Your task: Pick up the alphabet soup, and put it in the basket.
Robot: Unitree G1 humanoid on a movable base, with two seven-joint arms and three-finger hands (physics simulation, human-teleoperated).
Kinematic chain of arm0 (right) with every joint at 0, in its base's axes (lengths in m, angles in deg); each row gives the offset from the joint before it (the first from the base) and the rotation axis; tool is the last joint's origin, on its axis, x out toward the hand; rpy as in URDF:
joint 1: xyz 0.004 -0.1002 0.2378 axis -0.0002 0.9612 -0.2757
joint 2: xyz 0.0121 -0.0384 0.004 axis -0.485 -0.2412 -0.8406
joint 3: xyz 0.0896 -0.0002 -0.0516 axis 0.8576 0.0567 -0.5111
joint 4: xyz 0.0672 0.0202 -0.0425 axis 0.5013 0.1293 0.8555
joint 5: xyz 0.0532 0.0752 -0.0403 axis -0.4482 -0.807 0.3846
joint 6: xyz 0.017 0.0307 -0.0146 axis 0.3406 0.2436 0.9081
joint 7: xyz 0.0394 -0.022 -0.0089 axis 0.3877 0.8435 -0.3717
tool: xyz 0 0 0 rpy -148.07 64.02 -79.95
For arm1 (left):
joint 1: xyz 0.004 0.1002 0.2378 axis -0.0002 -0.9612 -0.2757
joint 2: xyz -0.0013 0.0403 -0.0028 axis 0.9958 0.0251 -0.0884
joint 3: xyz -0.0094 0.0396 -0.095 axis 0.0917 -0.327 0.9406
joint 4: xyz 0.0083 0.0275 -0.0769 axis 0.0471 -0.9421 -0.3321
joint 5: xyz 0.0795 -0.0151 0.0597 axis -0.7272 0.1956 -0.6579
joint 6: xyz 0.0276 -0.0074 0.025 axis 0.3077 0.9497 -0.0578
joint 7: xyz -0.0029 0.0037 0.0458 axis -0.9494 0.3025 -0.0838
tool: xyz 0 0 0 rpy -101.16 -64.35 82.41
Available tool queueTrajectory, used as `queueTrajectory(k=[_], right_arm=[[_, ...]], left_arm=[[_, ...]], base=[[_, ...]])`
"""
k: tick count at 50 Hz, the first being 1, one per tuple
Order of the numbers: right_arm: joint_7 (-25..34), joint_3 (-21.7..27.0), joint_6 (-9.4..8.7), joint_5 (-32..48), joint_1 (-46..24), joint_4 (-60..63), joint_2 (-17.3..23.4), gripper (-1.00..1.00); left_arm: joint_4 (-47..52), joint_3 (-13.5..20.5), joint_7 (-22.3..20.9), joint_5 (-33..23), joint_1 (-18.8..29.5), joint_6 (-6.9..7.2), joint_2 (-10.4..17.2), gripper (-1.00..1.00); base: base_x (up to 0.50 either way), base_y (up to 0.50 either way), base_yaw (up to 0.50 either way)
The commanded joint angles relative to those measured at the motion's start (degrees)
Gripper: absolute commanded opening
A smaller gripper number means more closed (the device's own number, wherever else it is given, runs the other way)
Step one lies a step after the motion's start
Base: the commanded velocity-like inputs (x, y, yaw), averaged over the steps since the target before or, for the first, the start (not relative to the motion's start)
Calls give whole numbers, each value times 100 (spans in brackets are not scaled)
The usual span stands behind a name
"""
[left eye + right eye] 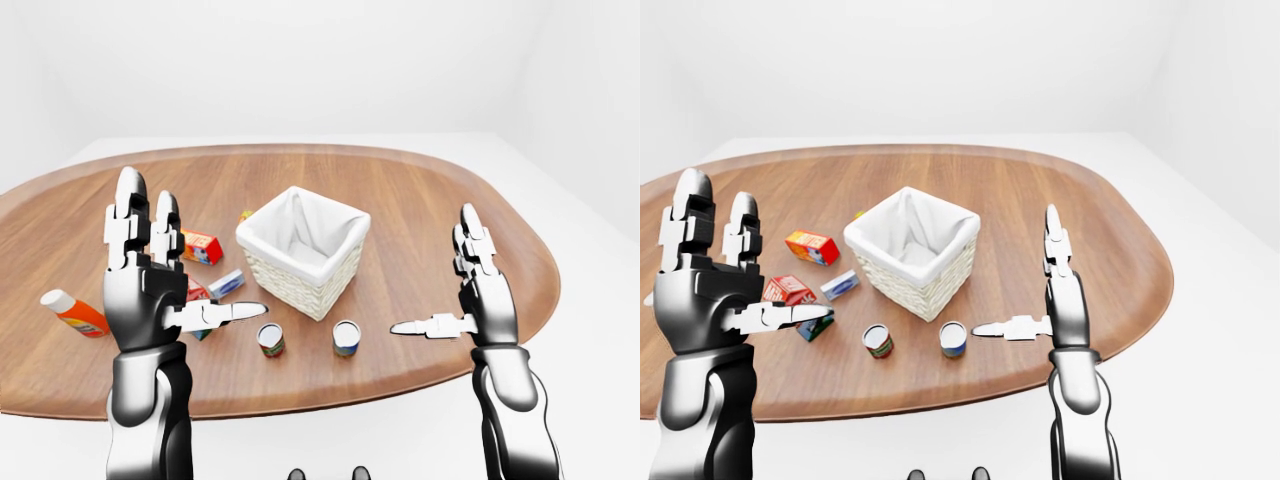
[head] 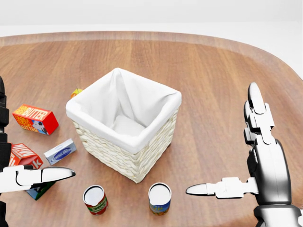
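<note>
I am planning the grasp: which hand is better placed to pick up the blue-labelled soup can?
Right. The right hand is open with its thumb beside the alphabet soup; the left hand is farther, beyond the red can.

milk carton (image 2: 26,163) (half behind hand)

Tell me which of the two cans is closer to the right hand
The can with the blue and yellow label. It stands just left of the right hand in the head view; the red-labelled can stands farther left.
</note>
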State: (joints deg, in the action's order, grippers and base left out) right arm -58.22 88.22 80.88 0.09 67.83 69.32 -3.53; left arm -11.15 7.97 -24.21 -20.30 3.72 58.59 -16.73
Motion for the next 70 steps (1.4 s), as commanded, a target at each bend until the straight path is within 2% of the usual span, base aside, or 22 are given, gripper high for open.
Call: queueTrajectory(k=[1,22,38,53,65,68,69,70], right_arm=[[7,-8,0,13,12,-30,0,100],[32,-25,0,40,35,-34,1,100],[1,-173,0,129,186,-134,-47,100],[-99,-409,0,144,748,-600,-79,100],[-178,-629,497,188,1244,-980,-50,100],[-185,-636,502,186,1248,-985,-43,100],[-194,-672,608,182,1339,-1093,-35,100],[-202,-679,629,171,1356,-1147,-29,100]], left_arm=[[-70,14,1,8,25,0,10,100],[6,-15,15,-5,-10,0,-6,100],[78,77,35,68,33,0,28,100],[71,63,48,55,42,0,25,100],[133,53,58,50,18,0,15,100],[132,53,57,49,18,0,14,100],[81,46,45,37,18,0,12,100],[51,47,40,33,22,0,12,100]], base=[[32,0,0],[31,0,0],[1,0,0],[0,0,0],[0,0,0],[0,0,0],[0,0,0],[0,0,0]])
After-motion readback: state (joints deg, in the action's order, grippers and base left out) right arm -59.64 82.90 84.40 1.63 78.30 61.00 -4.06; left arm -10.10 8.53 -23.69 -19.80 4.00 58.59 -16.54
